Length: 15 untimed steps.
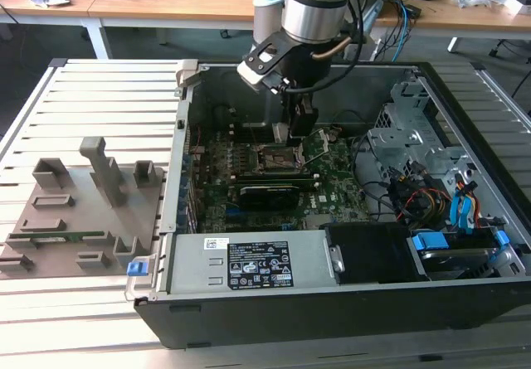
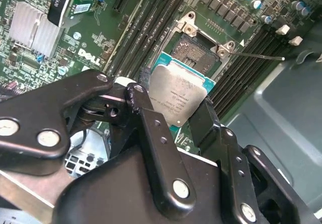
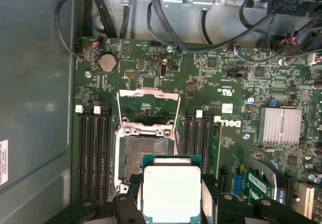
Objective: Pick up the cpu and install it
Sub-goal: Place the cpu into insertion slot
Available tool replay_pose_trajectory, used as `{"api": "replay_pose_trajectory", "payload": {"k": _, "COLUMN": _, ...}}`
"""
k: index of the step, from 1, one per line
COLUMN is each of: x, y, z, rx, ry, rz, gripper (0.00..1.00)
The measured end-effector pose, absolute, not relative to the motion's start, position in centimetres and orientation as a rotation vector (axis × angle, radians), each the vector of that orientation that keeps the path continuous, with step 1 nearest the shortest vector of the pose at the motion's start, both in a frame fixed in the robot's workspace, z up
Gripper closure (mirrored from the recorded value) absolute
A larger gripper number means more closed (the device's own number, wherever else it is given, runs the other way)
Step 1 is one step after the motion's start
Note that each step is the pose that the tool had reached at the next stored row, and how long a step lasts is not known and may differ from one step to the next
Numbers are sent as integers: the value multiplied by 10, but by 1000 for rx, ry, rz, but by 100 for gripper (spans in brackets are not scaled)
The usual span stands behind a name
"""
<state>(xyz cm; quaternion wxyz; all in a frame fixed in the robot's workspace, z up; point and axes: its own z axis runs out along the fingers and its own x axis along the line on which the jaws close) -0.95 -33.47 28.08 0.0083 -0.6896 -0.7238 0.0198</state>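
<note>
The cpu is gripped flat by two opposite edges in the jaws of the gripper. The open socket is seen lower, just beyond them, not yet covered.

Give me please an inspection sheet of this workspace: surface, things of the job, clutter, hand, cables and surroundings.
Surface: slatted metal table carrying an open computer case.
Job's things: cpu held above the motherboard, close to the socket; the socket is empty and its frame is raised.
Clutter: grey fixture plate on the table, at the exterior view's left of the case.
Hand: hand inside the case, shut on the cpu at its edges.
Cables: bundle inside the case; more cables lie on the wooden bench.
Surroundings: the wooden bench stands behind the table.
</note>
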Motion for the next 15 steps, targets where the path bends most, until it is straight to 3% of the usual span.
{"api": "replay_pose_trajectory", "payload": {"k": 7, "x": -10, "y": -334, "z": 269, "rx": -2155, "ry": -2262, "rz": 62, "gripper": 45}}
{"api": "replay_pose_trajectory", "payload": {"k": 15, "x": -9, "y": -312, "z": 251, "rx": -2180, "ry": -2264, "rz": 95, "gripper": 45}}
